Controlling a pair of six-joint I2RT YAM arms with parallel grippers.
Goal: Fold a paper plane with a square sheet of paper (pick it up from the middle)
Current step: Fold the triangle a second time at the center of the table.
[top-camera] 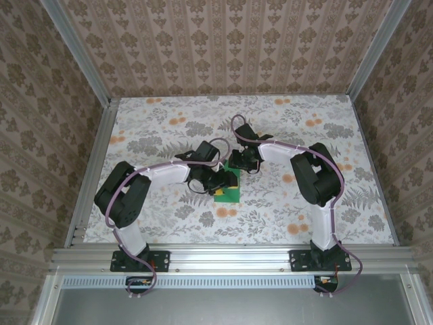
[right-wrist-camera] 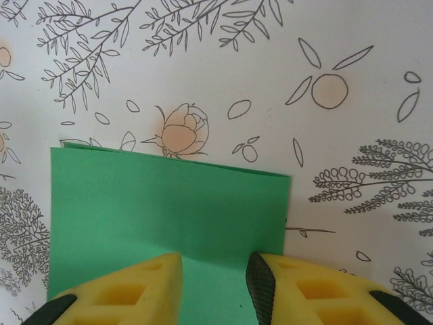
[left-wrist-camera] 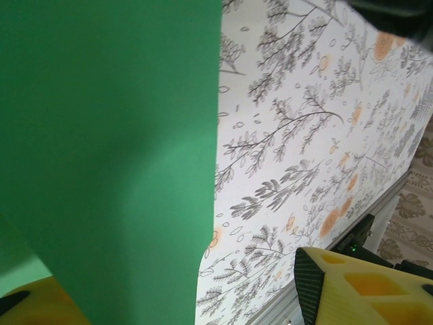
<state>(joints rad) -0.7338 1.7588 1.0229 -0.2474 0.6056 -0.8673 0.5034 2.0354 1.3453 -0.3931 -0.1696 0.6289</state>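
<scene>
Folded green paper [left-wrist-camera: 108, 135] rises between the left gripper's [left-wrist-camera: 169, 291] parted jaws. The right gripper [right-wrist-camera: 215, 264], also apart, should pin the flat layer firmly for a sharp crease.

No text, label, brand, number or sign can be read anywhere. The tablecloth [top-camera: 169, 115] carries printed grey leaves and orange flowers, the walls [top-camera: 230, 40] a repeating floral ornament, and the green paper [right-wrist-camera: 169, 203] is plain.
</scene>
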